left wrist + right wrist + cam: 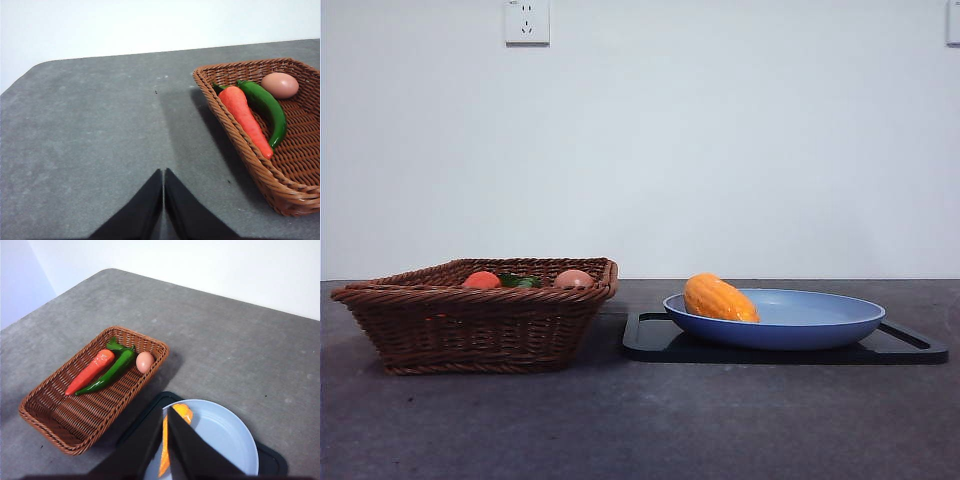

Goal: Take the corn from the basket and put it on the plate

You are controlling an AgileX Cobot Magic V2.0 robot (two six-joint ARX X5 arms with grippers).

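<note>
The orange-yellow ridged corn (720, 298) lies in the left part of the blue plate (810, 320), leaning on its rim. In the right wrist view the corn (182, 414) shows partly behind the jaws of my right gripper (165, 411), which hangs shut and empty high above the plate (220, 435). The brown wicker basket (470, 320) stands left of the plate. My left gripper (163, 172) is shut and empty over bare table beside the basket (280, 185). Neither arm shows in the front view.
The plate rests on a flat black tray (910, 345). In the basket (60, 425) lie a carrot (90, 372), a green pepper (110, 372) and a tan-pink egg (145, 361). A white wall with a socket (527, 22) stands behind the grey table.
</note>
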